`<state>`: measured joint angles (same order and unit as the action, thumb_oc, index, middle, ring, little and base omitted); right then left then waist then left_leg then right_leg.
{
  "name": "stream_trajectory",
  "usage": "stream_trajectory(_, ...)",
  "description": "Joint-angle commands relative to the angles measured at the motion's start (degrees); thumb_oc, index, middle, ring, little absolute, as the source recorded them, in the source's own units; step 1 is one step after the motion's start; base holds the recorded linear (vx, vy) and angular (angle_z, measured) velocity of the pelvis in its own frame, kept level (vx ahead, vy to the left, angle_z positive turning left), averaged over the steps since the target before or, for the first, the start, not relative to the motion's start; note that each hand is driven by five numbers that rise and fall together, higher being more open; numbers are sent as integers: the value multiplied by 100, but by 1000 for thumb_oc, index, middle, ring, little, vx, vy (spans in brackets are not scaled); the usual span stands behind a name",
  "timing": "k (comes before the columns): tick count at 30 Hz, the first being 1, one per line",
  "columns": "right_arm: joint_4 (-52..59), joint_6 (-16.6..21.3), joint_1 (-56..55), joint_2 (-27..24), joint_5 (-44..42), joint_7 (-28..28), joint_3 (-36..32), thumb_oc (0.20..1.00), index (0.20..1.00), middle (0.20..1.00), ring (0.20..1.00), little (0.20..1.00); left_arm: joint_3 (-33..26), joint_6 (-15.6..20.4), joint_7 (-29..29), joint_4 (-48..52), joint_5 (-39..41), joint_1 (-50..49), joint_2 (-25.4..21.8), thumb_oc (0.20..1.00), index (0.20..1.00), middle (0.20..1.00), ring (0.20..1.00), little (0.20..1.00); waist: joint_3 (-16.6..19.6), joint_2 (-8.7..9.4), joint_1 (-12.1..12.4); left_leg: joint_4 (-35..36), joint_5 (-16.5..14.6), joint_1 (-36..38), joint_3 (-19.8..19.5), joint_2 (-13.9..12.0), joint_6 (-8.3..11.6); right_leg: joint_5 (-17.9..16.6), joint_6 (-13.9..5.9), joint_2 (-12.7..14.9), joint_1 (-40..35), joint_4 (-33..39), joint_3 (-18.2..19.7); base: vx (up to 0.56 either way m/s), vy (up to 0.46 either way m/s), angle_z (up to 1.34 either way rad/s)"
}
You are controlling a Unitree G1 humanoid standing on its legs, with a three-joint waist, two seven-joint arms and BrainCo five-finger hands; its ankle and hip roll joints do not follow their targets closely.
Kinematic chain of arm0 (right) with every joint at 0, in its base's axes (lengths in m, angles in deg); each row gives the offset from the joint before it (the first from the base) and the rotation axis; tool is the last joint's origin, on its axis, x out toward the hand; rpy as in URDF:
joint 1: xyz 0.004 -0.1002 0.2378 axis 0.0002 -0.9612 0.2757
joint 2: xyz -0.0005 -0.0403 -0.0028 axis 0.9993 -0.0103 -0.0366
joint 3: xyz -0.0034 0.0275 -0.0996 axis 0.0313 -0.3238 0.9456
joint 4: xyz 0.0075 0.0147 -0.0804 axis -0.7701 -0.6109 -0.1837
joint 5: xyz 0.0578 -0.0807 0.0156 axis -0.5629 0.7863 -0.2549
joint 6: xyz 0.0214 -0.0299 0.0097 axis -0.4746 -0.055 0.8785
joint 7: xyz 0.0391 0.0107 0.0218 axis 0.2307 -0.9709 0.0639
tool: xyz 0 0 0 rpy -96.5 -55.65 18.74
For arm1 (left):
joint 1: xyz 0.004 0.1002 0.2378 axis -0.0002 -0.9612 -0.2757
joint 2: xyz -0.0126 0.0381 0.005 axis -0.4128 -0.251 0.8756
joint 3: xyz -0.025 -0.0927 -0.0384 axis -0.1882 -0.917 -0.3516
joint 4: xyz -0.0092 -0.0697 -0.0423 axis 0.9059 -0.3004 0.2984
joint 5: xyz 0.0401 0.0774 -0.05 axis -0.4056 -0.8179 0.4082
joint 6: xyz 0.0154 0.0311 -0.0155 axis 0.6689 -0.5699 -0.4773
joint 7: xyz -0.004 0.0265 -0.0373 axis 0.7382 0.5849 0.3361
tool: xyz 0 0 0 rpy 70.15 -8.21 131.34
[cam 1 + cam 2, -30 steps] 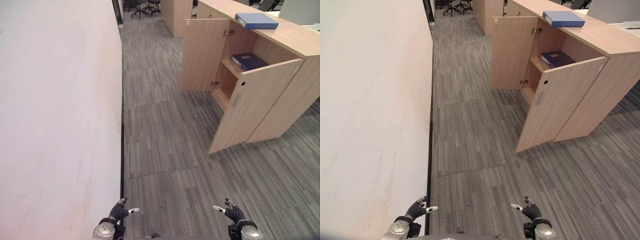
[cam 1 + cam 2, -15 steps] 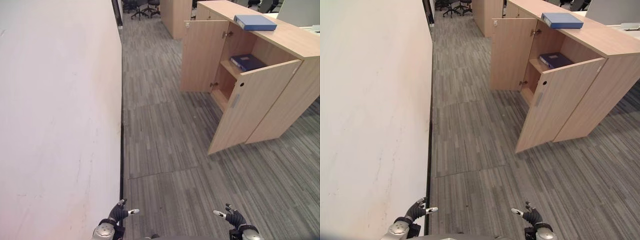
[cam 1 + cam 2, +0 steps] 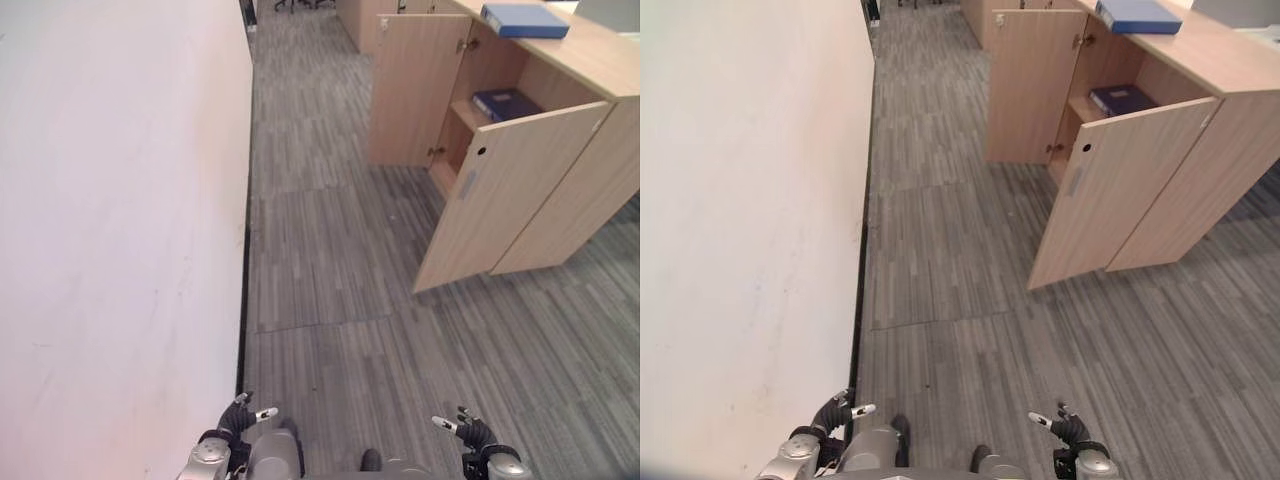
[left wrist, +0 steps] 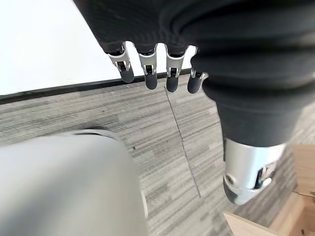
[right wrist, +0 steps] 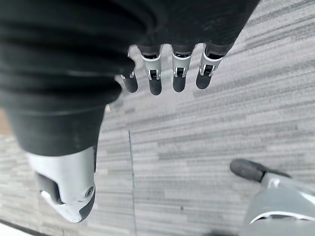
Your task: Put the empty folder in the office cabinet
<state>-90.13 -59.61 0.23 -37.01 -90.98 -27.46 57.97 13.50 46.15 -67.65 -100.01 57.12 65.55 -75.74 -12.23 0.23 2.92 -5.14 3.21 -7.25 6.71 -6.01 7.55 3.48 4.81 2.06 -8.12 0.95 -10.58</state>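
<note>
atop cabinet (image 3: pixel 590 60), folder (image 3: pixel 524 19), unseen by wrists

A blue folder (image 3: pixel 524 19) is lying flat on the light wood top of the office cabinet (image 3: pixel 600 60), up at about one o'clock in the head views, near the top's front edge. The cabinet is standing with both doors swung open, the nearer door (image 3: pixel 505 195) angling out over the grey floor. Inside, a darker blue folder (image 3: pixel 508 104) is lying flat on the upper shelf, just below the first.
</note>
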Motion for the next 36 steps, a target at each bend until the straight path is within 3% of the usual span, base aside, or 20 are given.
stream_trajectory(1, 131, 146, 203, -236, -347, 79, 34, 1000, 1000, 1000, 1000, 1000, -69, 106, 80, 203, 303, 225, -193, 1000, 1000, 1000, 1000, 1000, 30, -97, 254, 88, 558, -828, -317, -186, -98, 1110, -684, -89, -587, -700, 451, 313, 52, -3)
stream_trajectory(5, 62, 141, 342, -208, -417, 132, 81, 1000, 1000, 1000, 1000, 1000, -174, 121, 188, 35, 376, 297, -277, 1000, 1000, 1000, 1000, 1000, -84, -83, 390, 517, 711, -1190, -530, -567, -8, 1580, -672, -125, -779, -1092, 827, 323, 97, -42)
stream_trajectory(6, 61, 142, 345, -205, -417, 132, 83, 1000, 1000, 1000, 1000, 1000, -177, 123, 188, 32, 376, 300, -280, 1000, 1000, 1000, 1000, 1000, -93, -66, 392, 527, 713, -1173, -517, -555, -7, 1602, -672, -109, -777, -1116, 830, 273, 105, -56)
stream_trajectory(8, -59, 110, 312, -164, -380, 132, 112, 1000, 1000, 1000, 1000, 1000, -319, 131, 255, -182, 436, 287, -279, 1000, 1000, 1000, 1000, 1000, 1, -7, 560, 638, 871, -1389, -550, -978, 106, 1890, -795, 63, -1280, -984, 1186, 570, 275, -63)
stream_trajectory(12, -100, 93, 258, -113, -356, 82, 93, 1000, 1000, 1000, 1000, 1000, -393, 139, 253, -306, 422, 195, -279, 1000, 1000, 1000, 1000, 1000, 201, 27, 612, 645, 919, -1315, -375, -1019, 139, 1871, -938, 230, -1454, -865, 1218, 381, 248, -64)
stream_trajectory(13, -46, 98, 156, -50, -341, 50, 54, 1000, 1000, 1000, 1000, 1000, -396, 133, 239, -370, 364, 197, -293, 1000, 1000, 1000, 1000, 1000, 354, 73, 615, 464, 1175, -1370, -216, -1002, 176, 1796, -1050, 384, -1496, -875, 1219, 584, 442, -21)
stream_trajectory(14, -112, 93, 160, -11, -319, 37, 48, 1000, 1000, 1000, 1000, 1000, -404, 129, 234, -374, 341, 194, -314, 1000, 1000, 1000, 1000, 1000, 431, 108, 632, 398, 1233, -1340, -188, -952, 163, 1648, -1133, 454, -1438, -933, 1239, 603, 455, 5)
stream_trajectory(17, -240, 79, 215, 80, -243, 6, 57, 1000, 1000, 1000, 1000, 1000, -366, 132, 216, -415, 250, 181, -374, 1000, 1000, 1000, 1000, 1000, 634, 324, 668, 277, 1166, -1209, -47, -600, -35, 463, -1493, 721, -1138, -1362, 1330, 349, 270, -17)
stream_trajectory(18, -240, 79, 215, 84, -242, 6, 57, 1000, 1000, 1000, 1000, 1000, -365, 133, 216, -416, 250, 181, -377, 1000, 1000, 1000, 1000, 1000, 641, 340, 678, 280, 1162, -1209, -29, -591, -41, 463, -1501, 739, -1129, -1362, 1339, 226, 202, -6)
stream_trajectory(19, -244, 81, 269, 96, -213, 0, 66, 1000, 1000, 1000, 1000, 1000, -356, 132, 192, -400, 243, 191, -410, 1000, 1000, 1000, 1000, 1000, 641, 372, 687, 285, 1048, -1091, 84, -460, -160, -154, -1622, 796, -929, -1795, 1389, 189, 200, 4)
stream_trajectory(21, -149, 95, 436, 74, -202, 10, 49, 1000, 1000, 1000, 1000, 1000, -273, 143, 158, -236, 258, 222, -473, 1000, 1000, 1000, 1000, 1000, 576, 229, 669, 322, 725, -805, 314, -322, -447, -1206, -1846, 784, -309, -3043, 1165, 397, 424, 4)
stream_trajectory(22, -100, 114, 490, 51, -195, 21, 64, 1000, 1000, 1000, 1000, 1000, -237, 146, 150, -135, 253, 244, -504, 1000, 1000, 1000, 1000, 1000, 510, 109, 610, 371, 629, -639, 358, -317, -535, -1484, -1876, 691, -67, -3520, 1103, 407, 448, 5)
stream_trajectory(24, -31, 131, 559, 54, -154, 52, 51, 1000, 1000, 1000, 1000, 1000, -200, 117, 152, -99, 166, 300, -519, 1000, 1000, 1000, 1000, 1000, 362, -54, 424, 591, 500, -219, 344, -171, -678, -1232, -1885, 496, 561, -4269, 994, 291, 304, 14)
stream_trajectory(25, -31, 138, 546, 50, -164, 59, 39, 1000, 1000, 1000, 1000, 1000, -217, 128, 151, -104, 163, 327, -504, 1000, 1000, 1000, 1000, 1000, 311, -105, 327, 721, 431, 12, 358, -70, -694, -1007, -1843, 499, 786, -4302, 869, 331, 236, 23)
stream_trajectory(27, -26, 144, 508, 38, -185, 71, -18, 1000, 1000, 1000, 1000, 1000, -229, 141, 154, -55, 169, 352, -508, 1000, 1000, 1000, 1000, 1000, 194, -170, 179, 860, 256, 423, 364, 100, -682, -653, -1785, 677, 1149, -4034, 385, 451, 144, 55)
stream_trajectory(28, -44, 143, 469, -1, -184, 81, -58, 1000, 1000, 1000, 1000, 1000, -239, 142, 132, 2, 173, 335, -514, 1000, 1000, 1000, 1000, 1000, 157, -220, 86, 916, 82, 687, 353, 114, -605, -160, -1555, 853, 1278, -3128, -163, 555, 25, 61)
stream_trajectory(29, -82, 132, 465, -18, -183, 88, -70, 1000, 1000, 1000, 1000, 1000, -236, 137, 121, -2, 185, 338, -511, 1000, 1000, 1000, 1000, 1000, 117, -198, 21, 942, -32, 858, 318, 163, -578, -18, -1490, 877, 1421, -2743, -282, 556, -57, 38)
stream_trajectory(31, -216, 110, 469, -32, -244, 119, -142, 1000, 1000, 1000, 1000, 1000, -223, 133, 122, -21, 159, 366, -510, 1000, 1000, 1000, 1000, 1000, 130, -131, -105, 1007, -212, 1115, 227, 266, -500, -250, -1465, 833, 1699, -1696, -286, 454, -122, -3)
stream_trajectory(33, -389, 84, 447, -12, -269, 129, -210, 1000, 1000, 1000, 1000, 1000, -256, 145, 131, -87, 94, 366, -499, 1000, 1000, 1000, 1000, 1000, 134, -70, -210, 1014, -531, 1500, 214, 328, -400, -635, -1576, 931, 1859, -659, -531, 497, -147, 3)
stream_trajectory(36, -474, 68, 435, 2, -230, 130, -257, 1000, 1000, 1000, 1000, 1000, -292, 153, 132, -153, 2, 334, -467, 1000, 1000, 1000, 1000, 1000, 137, -111, -311, 1014, -754, 1811, 245, 263, -310, -956, -1674, 981, 1977, -82, -796, 301, -85, 1)
